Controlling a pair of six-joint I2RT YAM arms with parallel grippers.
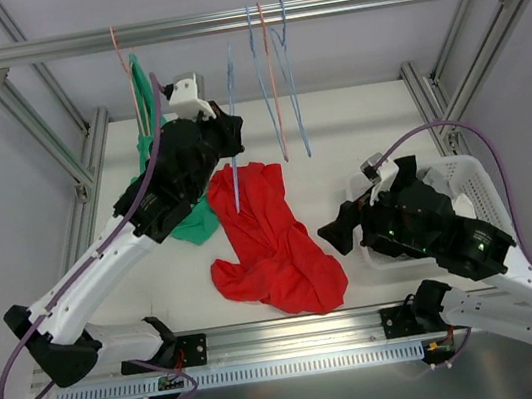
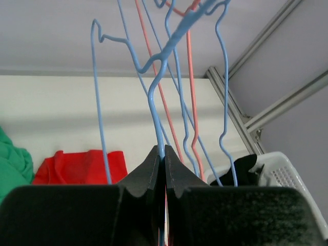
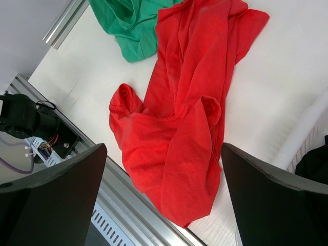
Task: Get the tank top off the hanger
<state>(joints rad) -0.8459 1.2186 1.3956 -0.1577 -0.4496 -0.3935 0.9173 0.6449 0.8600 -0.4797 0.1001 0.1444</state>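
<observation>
Lying crumpled on the white tabletop (image 1: 357,134), the red tank top (image 1: 273,244) spreads flat. Just right of it, the right gripper (image 1: 337,232) hovers, jaws spread wide. Beyond the tank top's far edge, the left gripper (image 2: 164,154) has its jaws clamped on a blue hanger (image 2: 151,102). A green garment (image 1: 194,226) lies to the left.

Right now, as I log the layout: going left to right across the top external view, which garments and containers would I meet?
green garment → red garment → white basket
</observation>
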